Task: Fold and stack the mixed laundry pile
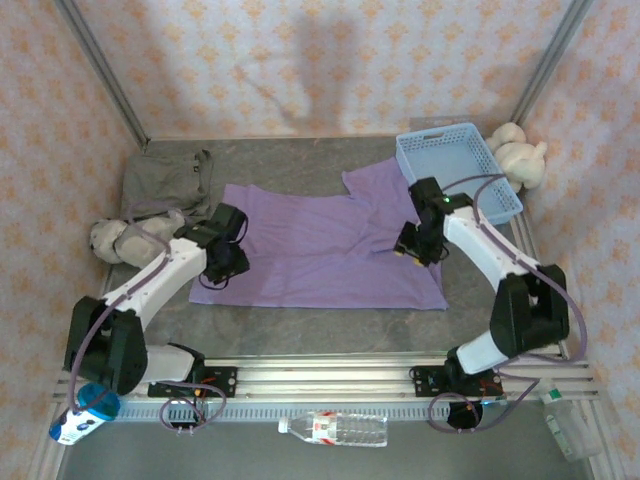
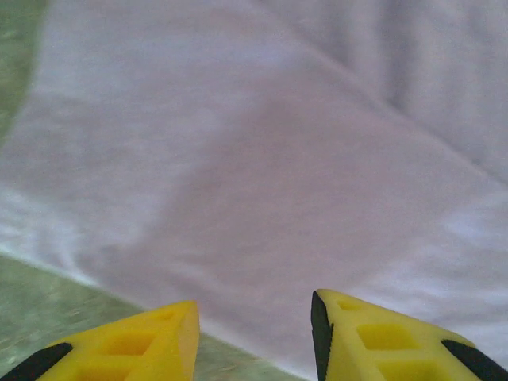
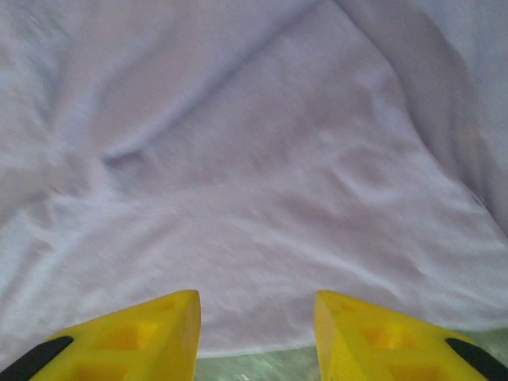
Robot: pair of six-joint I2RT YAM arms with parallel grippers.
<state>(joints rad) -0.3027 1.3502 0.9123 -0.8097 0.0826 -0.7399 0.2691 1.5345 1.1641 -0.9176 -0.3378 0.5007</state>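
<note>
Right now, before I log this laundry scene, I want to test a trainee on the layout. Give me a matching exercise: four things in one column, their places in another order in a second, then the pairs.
Things
1. purple T-shirt
2. grey-olive garment
3. light blue basket
4. clear water bottle

Places
A. lying on its side at the near edge
B. far left corner
C. spread out in the middle
D. far right corner

Pairs: 1-C, 2-B, 3-D, 4-A
</note>
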